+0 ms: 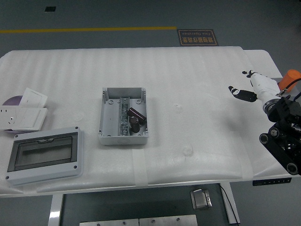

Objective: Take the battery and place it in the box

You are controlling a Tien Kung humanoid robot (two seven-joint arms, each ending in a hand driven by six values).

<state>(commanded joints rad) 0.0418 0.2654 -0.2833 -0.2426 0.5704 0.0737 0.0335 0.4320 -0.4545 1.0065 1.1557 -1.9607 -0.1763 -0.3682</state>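
An open grey box point(123, 116) stands left of the table's middle. Two dark cylindrical batteries point(136, 119) lie inside it, next to a metal rail. My right hand point(251, 87), white with black fingertips, hovers at the table's far right edge, well away from the box. Its fingers are spread and hold nothing. My left arm is out of view.
A grey enclosure with a clear lid point(44, 154) lies at the front left. White socket plates point(23, 113) and a purple disc point(13, 100) lie at the left edge. An orange part point(290, 76) sits behind my right arm.
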